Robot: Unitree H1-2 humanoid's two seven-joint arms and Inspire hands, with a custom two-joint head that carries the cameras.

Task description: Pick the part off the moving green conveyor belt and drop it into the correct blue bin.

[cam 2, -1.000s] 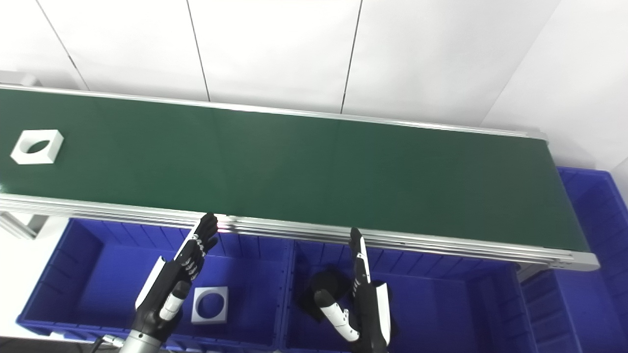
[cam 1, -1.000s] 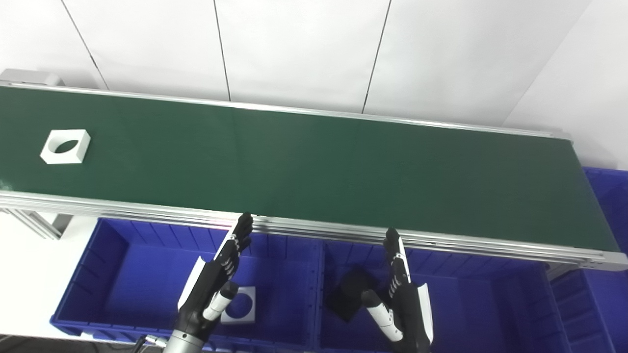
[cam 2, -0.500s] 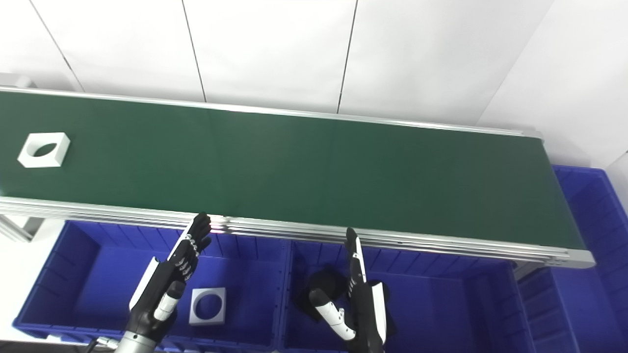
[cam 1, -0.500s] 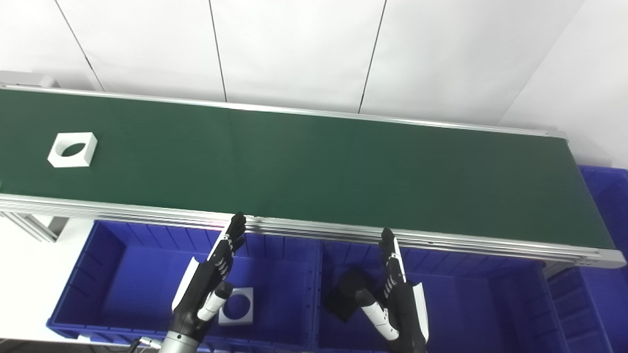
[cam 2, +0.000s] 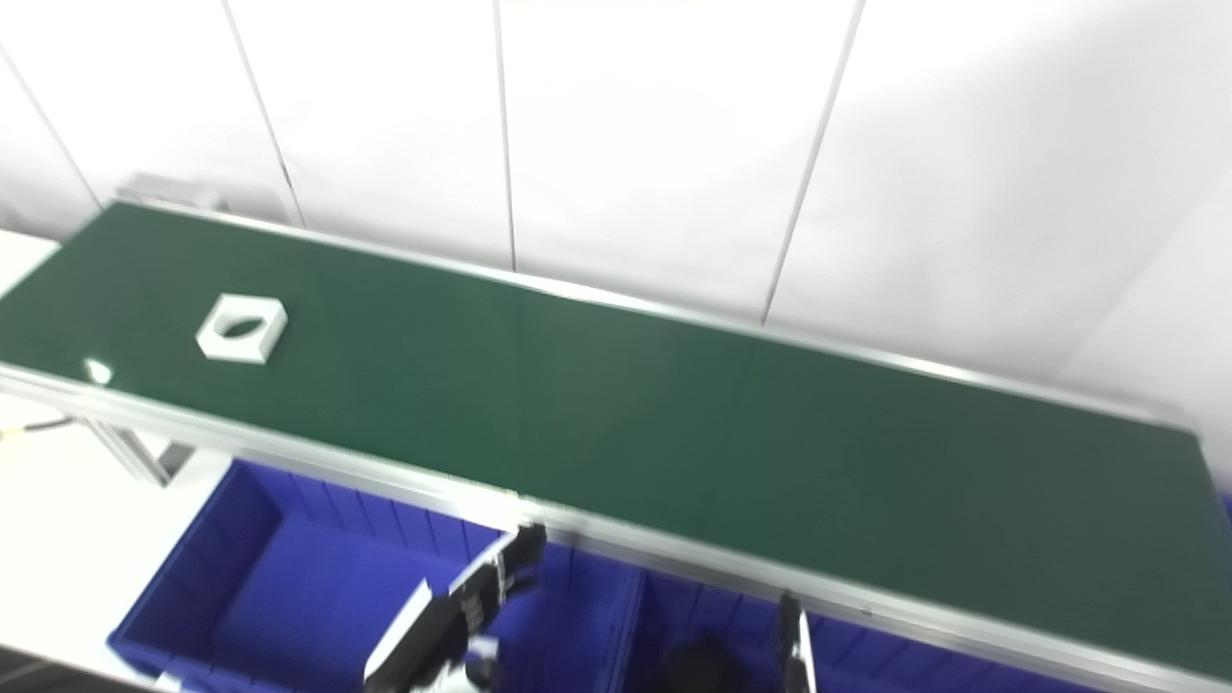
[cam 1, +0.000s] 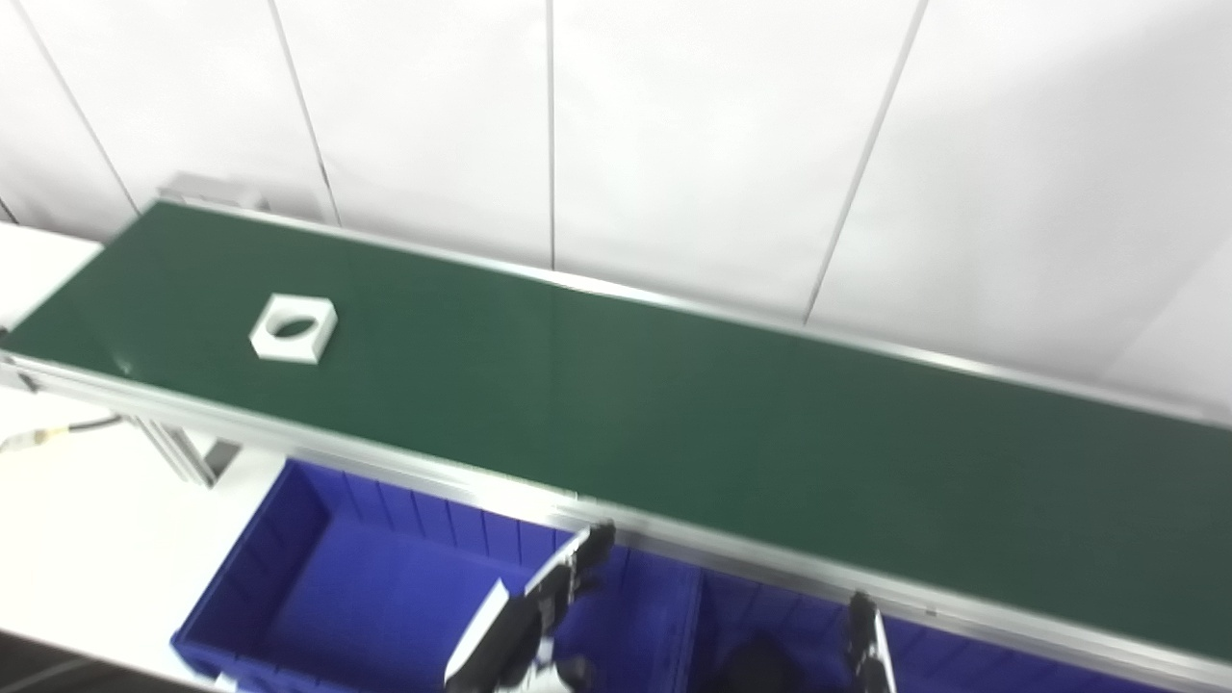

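Observation:
A white square part with a round hole (cam 1: 293,328) lies flat on the green conveyor belt (cam 1: 674,414) near its far left end; it also shows in the right eye view (cam 2: 242,327). My left hand (cam 1: 534,616) is open and empty, fingers stretched out over the left blue bin (cam 1: 318,568), below the belt's near rail. Only the fingertips of my right hand (cam 1: 866,645) show at the bottom edge, over the middle blue bin (cam 2: 693,616). Both hands are far from the part.
A dark part (cam 1: 760,669) lies in the middle bin by my right hand. The belt's aluminium rail (cam 1: 433,467) runs between hands and belt. White wall panels stand behind the belt. A white tabletop (cam 1: 87,539) lies left of the bins.
The camera has swung up and to the left, so the whole picture shifted and both hands sit lower in view. The white part has travelled a little to the right on the belt.

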